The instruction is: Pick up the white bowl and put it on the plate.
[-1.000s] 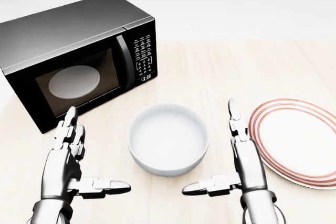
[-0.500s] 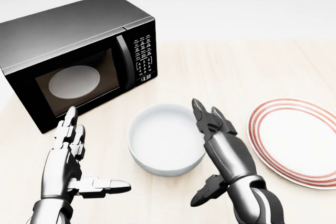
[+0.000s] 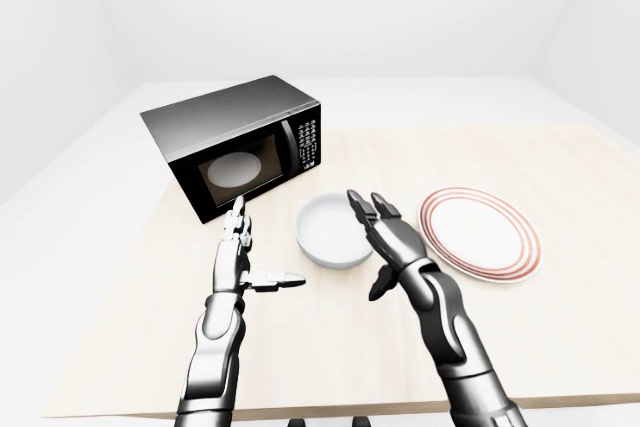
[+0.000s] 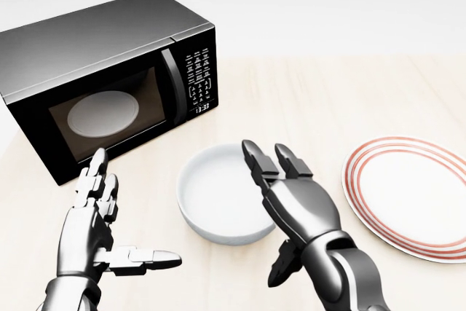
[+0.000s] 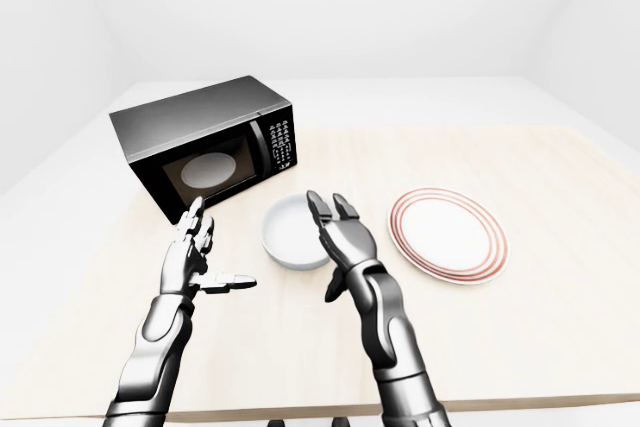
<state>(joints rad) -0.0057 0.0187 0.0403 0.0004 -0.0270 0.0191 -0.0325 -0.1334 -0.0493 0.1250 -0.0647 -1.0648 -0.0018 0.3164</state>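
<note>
Since a second ago, right hand [image 4: 295, 205] swung over white bowl [image 4: 218, 202], fingers spread; not yet grasped, plate [image 4: 415, 198] empty.

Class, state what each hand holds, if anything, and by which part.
Nothing is held. The right hand hangs open at the bowl's right rim; the left hand is open, apart from it.

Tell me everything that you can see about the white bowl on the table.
The white bowl is round, plain and glossy, like ceramic, with a thick rim and nothing visible inside. It stands upright on the light wooden table, below the microwave and left of the red-ringed plate in the head view, apart from both. The right robot hand, open, overlaps its right rim; whether it touches cannot be told. The left robot hand stays apart from it.
</note>
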